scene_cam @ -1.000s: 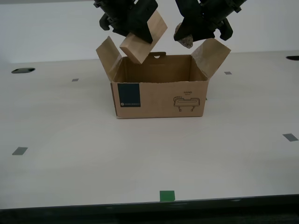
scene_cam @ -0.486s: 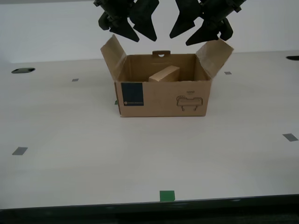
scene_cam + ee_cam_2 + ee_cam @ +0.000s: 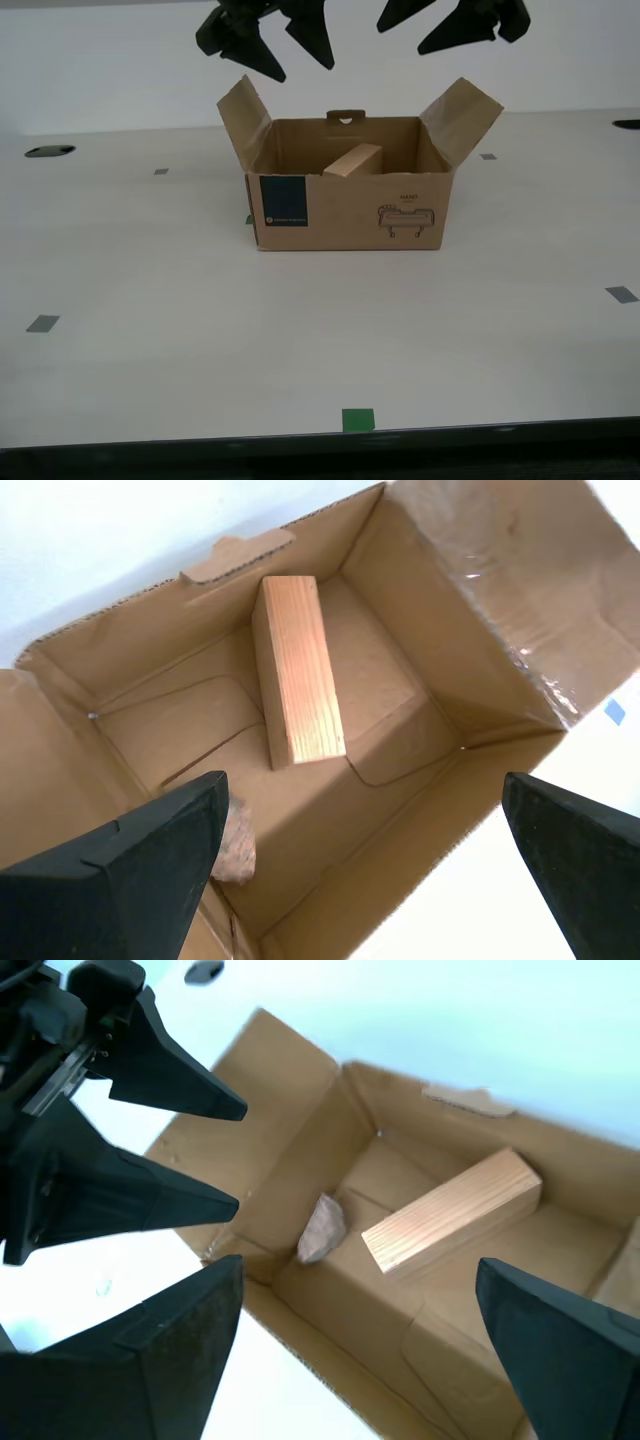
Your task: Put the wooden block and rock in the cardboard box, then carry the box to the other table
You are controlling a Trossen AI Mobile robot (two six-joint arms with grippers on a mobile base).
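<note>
The cardboard box stands open on the pale table, flaps up. The wooden block leans inside it, and shows more fully in the wrist views. The rock lies on the box floor in a corner; the front wall hides it in the exterior view. My first gripper hangs open and empty above the box toward the exterior view's right. My second gripper hangs open and empty toward the exterior view's left. The other table is out of view.
The smooth pale table carries grey tape squares and a green tape square near its dark front edge. A dark round opening sits at the back on the exterior view's left.
One second ago the grippers held the block and the rock over the box. Both opened and the pieces fell in. The box slid slightly toward the exterior view's right, and the grippers rose.
</note>
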